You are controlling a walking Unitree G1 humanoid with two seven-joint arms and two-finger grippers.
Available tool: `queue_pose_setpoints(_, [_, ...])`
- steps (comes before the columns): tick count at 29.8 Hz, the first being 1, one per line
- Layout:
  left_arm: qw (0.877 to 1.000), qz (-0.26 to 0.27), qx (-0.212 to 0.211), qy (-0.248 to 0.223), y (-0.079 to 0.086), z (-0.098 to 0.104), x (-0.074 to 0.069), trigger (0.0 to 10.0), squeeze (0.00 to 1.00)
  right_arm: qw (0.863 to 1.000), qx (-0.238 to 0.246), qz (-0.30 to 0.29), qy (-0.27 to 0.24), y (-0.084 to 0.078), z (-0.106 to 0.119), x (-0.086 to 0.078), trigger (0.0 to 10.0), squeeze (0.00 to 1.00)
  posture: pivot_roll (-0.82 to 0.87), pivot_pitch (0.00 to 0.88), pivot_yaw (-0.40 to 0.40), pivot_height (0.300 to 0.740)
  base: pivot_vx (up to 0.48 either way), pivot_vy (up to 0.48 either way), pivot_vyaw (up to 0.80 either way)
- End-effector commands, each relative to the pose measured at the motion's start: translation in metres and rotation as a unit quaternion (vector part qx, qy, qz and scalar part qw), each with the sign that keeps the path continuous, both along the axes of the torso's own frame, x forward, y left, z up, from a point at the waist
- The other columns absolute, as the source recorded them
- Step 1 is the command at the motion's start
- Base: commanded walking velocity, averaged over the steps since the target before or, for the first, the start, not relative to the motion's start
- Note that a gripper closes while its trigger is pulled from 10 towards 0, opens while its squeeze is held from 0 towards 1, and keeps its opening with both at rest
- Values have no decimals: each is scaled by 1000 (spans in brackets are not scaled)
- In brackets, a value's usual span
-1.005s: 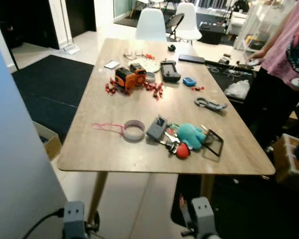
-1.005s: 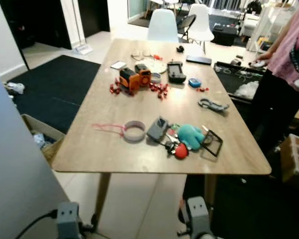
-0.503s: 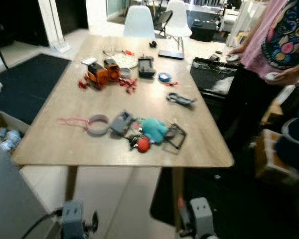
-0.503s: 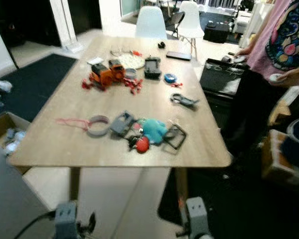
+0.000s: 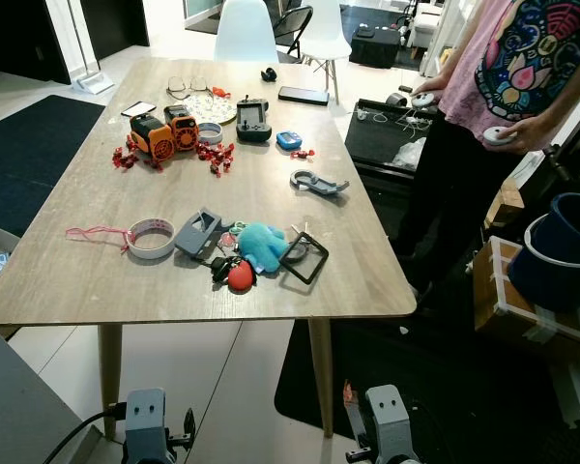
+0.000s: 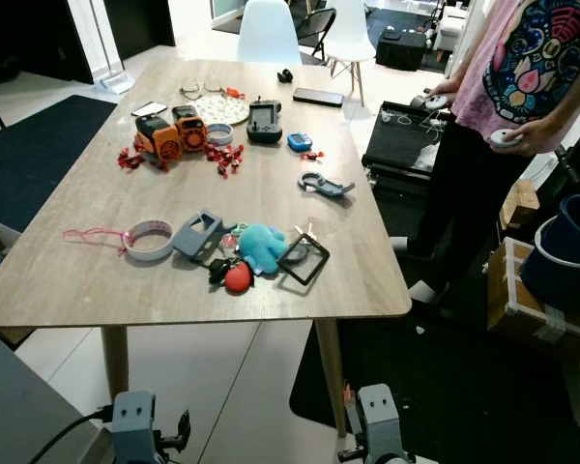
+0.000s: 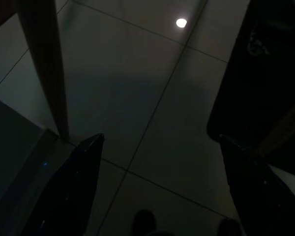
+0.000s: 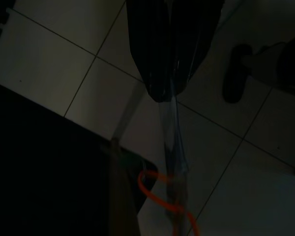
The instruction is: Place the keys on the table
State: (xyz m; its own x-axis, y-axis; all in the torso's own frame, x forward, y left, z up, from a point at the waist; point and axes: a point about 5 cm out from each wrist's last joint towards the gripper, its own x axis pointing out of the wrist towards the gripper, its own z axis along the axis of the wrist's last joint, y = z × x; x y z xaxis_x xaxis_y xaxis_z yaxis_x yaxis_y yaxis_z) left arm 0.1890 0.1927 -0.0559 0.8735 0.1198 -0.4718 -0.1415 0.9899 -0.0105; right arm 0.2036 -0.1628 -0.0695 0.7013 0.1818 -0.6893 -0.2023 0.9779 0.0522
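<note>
I see the wooden counter ahead, with a person standing beside its far right edge. On the counter, a tape roll lies just left of the keys, which sit with a teal plush and red ball near the counter's front edge. Below the counter, my left hand hangs open; my right hand is closed on a clear strip.

Keys on table – beside tape roll – person standing right
</note>
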Motion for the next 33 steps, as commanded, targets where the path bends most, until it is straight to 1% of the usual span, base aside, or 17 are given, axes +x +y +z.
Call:
queue_pose_setpoints(1, [1000,-3,2,8,-1,-3,-3,10000,0,1000,-7,-3,8,-3,-3,-5,10000,0,56,78,-62,740,0,0,0])
queue_pose_setpoints(7, [1000,-1,3,8,-2,-3,-4,10000,0,997,-56,-47,-5,-30,0,-6,10000,0,47,73,-61,740,0,0,0])
queue_pose_setpoints(9, [1000,-1,3,8,-2,-3,-4,10000,0,997,-56,-47,-5,-30,0,-6,10000,0,47,73,-61,740,0,0,0])
queue_pose_setpoints(12, [1000,3,2,6,-2,-2,-3,10000,0,988,-124,-89,-36,-62,8,-4,10000,0,49,70,-66,740,0,0,0])
queue_pose_setpoints(13, [1000,3,2,6,-2,-2,-3,10000,0,988,-124,-89,-36,-62,8,-4,10000,0,49,70,-66,740,0,0,0])
queue_pose_setpoints(14, [1000,7,3,3,-1,-2,-3,10000,0,975,-173,-126,-64,-88,19,-2,10000,0,51,66,-68,740,0,0,0])
queue_pose_setpoints(15, [1000,7,3,3,-1,-2,-3,10000,0,975,-173,-126,-64,-88,19,-2,10000,0,51,66,-68,740,0,0,0])
queue_pose_setpoints(18, [1000,10,3,2,0,-2,-4,10000,0,960,-214,-158,-88,-109,29,0,10000,0,52,64,-68,740,0,0,0])
queue_pose_setpoints(19, [1000,13,4,1,1,-2,-4,10000,0,947,-235,-188,-113,-124,39,3,10000,0,51,64,-66,740,0,0,0])
queue_pose_setpoints(20, [1000,13,4,1,1,-2,-4,10000,0,947,-235,-188,-113,-124,39,3,10000,0,51,64,-66,740,0,0,0])
queue_pose_setpoints(23, [1000,17,4,3,4,-2,-5,10000,0,897,-266,-281,-215,-163,82,22,10000,0,46,61,-61,740,0,0,0])
queue_pose_setpoints(26, [1000,18,4,3,5,-2,-4,10000,0,861,-256,-326,-296,-178,119,44,10000,0,43,61,-57,740,0,0,0])
queue_pose_setpoints(28, [1000,17,4,3,5,-2,-4,10000,0,853,-243,-332,-322,-178,131,54,10000,0,40,63,-53,740,0,0,0])
queue_pose_setpoints(29, [1000,16,4,1,4,-1,-2,10000,0,842,-208,-324,-378,-173,159,78,10000,0,38,67,-51,740,0,0,0])
queue_pose_setpoints(30, [1000,15,4,1,4,-1,-1,10000,0,837,-188,-315,-405,-169,173,90,10000,0,38,67,-51,740,0,0,0])
queue_pose_setpoints(32, [1000,15,4,0,4,0,-1,10000,0,834,-172,-303,-428,-163,186,100,10000,0,39,67,-51,740,0,0,0])
queue_pose_setpoints(33, [1000,15,4,-1,4,0,0,10000,0,835,-150,-274,-453,-152,200,113,10000,0,42,68,-54,740,0,0,0])
